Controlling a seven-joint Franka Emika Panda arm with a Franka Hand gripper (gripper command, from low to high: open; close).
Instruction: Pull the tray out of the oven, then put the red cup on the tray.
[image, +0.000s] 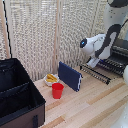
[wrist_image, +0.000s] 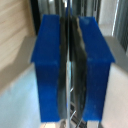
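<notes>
The oven (image: 120, 50) sits at the exterior view's right edge, with its dark wire tray (image: 102, 72) sticking out toward the table's middle. My gripper (image: 92, 63) is at the tray's outer edge. In the wrist view its two blue fingers (wrist_image: 50, 65) are pressed almost together around a thin metal bar of the tray (wrist_image: 66, 30), so the gripper (wrist_image: 70, 62) is shut on it. The red cup (image: 57, 90) stands upright on the wooden table, well away from the gripper, toward the exterior view's left.
A dark blue slab (image: 70, 76) stands tilted between the cup and the tray. A small white bowl (image: 51, 79) with yellow contents sits behind the cup. A large black fabric case (image: 17, 97) fills the left. A slatted screen (image: 45, 30) backs the table.
</notes>
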